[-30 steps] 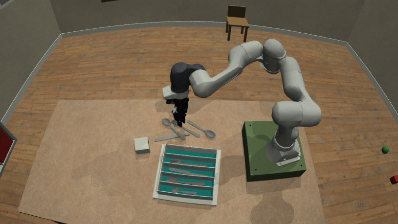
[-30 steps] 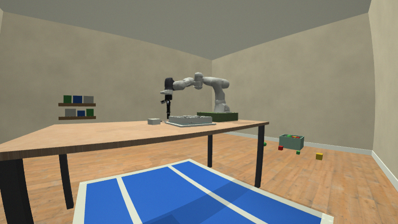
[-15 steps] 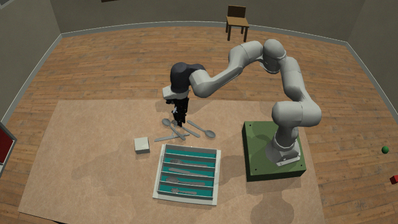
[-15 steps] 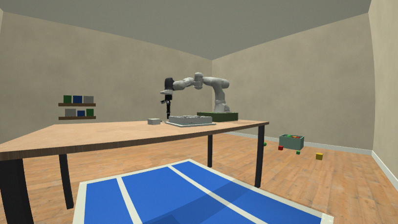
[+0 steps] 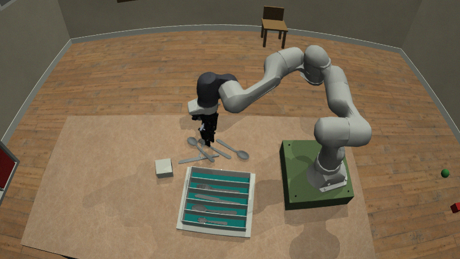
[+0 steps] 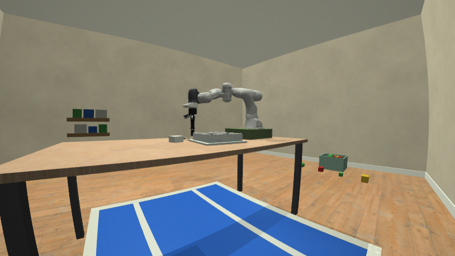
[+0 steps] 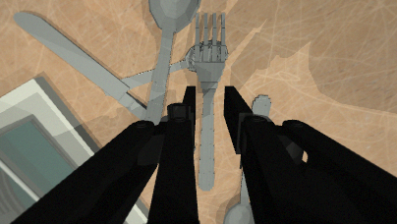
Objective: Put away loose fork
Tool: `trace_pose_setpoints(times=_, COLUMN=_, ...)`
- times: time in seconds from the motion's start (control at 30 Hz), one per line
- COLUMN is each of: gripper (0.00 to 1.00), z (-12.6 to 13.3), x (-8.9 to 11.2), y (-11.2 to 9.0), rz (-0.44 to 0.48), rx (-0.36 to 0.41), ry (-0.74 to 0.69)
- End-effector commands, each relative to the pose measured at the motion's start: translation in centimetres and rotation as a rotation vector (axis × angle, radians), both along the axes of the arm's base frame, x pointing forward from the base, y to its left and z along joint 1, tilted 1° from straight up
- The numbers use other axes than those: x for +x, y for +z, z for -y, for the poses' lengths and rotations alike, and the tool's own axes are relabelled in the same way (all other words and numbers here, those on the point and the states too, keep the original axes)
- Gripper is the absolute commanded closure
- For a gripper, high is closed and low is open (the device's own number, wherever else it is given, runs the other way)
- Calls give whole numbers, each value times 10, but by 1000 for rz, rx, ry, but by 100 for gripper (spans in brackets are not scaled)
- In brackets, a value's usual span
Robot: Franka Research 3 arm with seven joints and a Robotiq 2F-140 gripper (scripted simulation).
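Observation:
The loose fork [image 7: 208,98] lies with its head on another piece of cutlery, tines pointing away from me in the wrist view. It also shows in the top view [image 5: 216,150], among other loose cutlery behind the tray. My gripper [image 7: 209,100] points straight down over the fork's handle. Its fingers stand narrowly apart, one on each side of the handle, with a small gap on both sides. The gripper [image 5: 208,141] is just above the table. The cutlery tray [image 5: 216,201] has teal slots; one fork lies in its second slot from the far side.
A loose spoon [image 7: 166,34] and a knife [image 7: 69,54] lie crossed just left of the fork. A second spoon [image 5: 234,149] lies to its right. A small white box [image 5: 163,167] stands left of the tray. The robot's green base [image 5: 313,173] is on the right.

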State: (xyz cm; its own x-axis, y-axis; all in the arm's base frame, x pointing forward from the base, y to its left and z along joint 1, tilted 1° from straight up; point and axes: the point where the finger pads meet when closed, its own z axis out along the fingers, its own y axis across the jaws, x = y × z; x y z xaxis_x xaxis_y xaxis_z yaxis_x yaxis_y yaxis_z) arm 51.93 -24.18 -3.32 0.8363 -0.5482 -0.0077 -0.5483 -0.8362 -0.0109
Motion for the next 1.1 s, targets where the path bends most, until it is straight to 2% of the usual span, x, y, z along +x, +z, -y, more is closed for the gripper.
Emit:
trace_pose_setpoints(times=0.0, gripper=75, z=0, x=1, y=0, rz=2, rx=1, ry=-6)
trace_pose_setpoints(times=0.47, gripper=75, z=0, x=1, y=-3, rz=2, rx=1, ry=-6)
trace_pose_setpoints(times=1.07, gripper=75, z=0, x=1, y=-18, rz=2, rx=1, ry=-6)
